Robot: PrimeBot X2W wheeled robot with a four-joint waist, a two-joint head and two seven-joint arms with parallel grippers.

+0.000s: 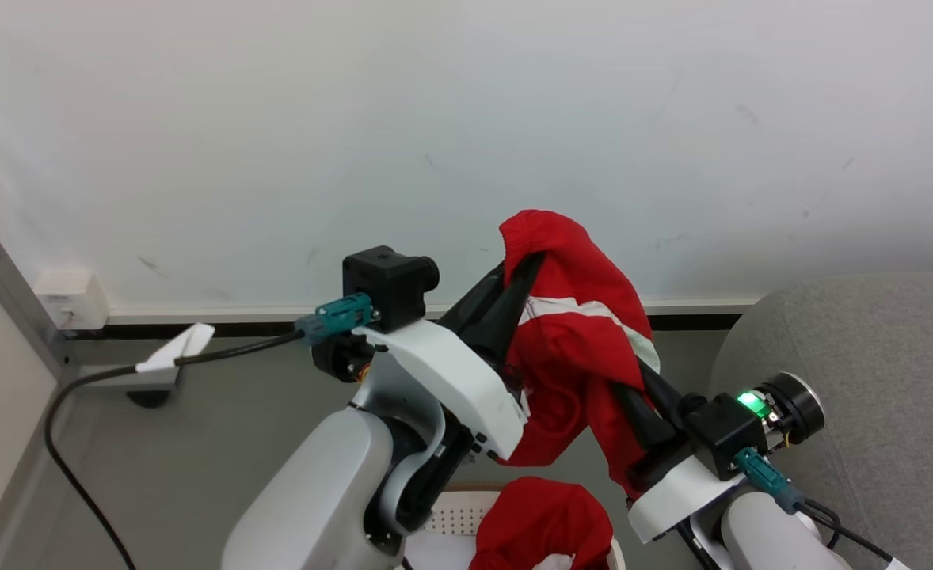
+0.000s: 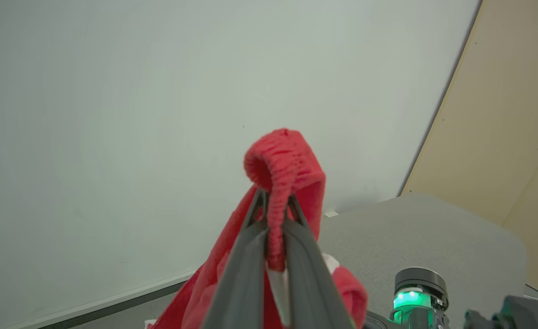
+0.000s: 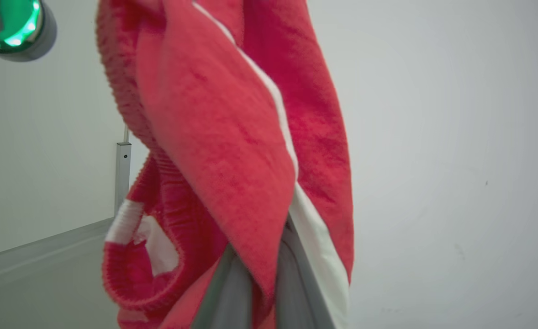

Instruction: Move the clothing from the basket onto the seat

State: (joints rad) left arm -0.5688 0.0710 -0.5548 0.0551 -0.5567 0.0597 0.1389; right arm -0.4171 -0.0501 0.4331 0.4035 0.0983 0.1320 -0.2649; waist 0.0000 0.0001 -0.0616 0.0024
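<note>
Left hand (image 1: 527, 267): closed tight, clamped on the ribbed waistband of a red garment (image 1: 585, 348), which is held raised in front of the wall (image 1: 276, 119). The garment hangs down and to the right from this grip, with its white stripe showing. Right hand (image 1: 633, 400): closed tight, clamped on a lower fold of the same garment. Below the held garment, the basket (image 1: 455, 514) contains a second red garment (image 1: 538, 522). The sofa (image 1: 870, 380) stands at far right, near the right hand.
</note>
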